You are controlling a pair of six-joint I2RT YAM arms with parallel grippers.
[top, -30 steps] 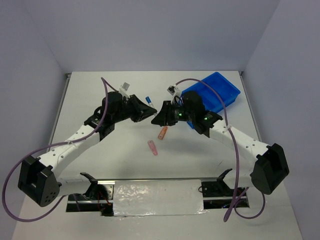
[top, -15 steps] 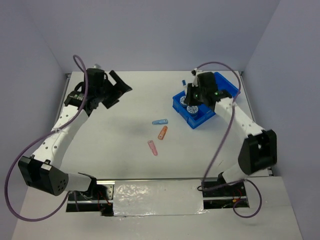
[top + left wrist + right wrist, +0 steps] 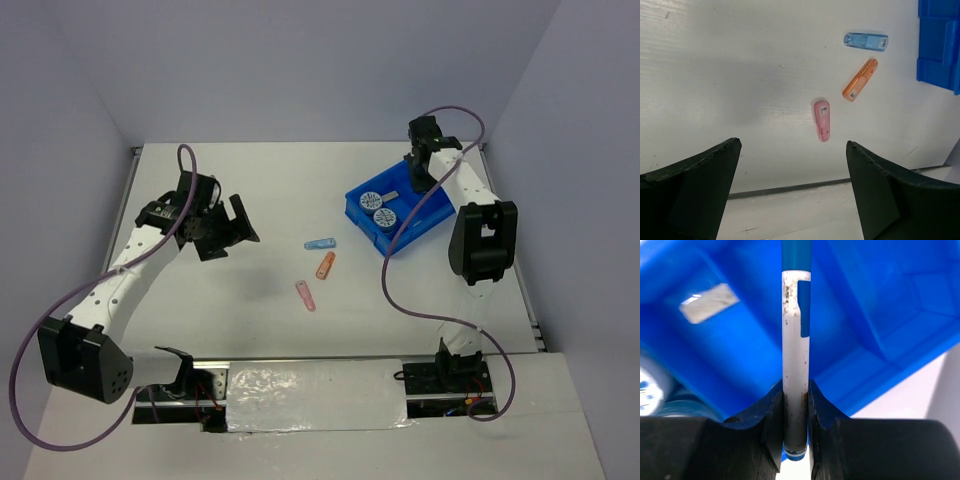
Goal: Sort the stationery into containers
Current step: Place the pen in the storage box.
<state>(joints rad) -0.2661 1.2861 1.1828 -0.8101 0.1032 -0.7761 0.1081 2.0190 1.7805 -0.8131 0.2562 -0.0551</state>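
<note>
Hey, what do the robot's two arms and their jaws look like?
The left arm and right arm are both built from white tubular links joined by chunky black joint housings. A purple cable loops loosely off each, one on the left and one on the right. The jaws are matte black and wedge-shaped, with no visible markings.
</note>
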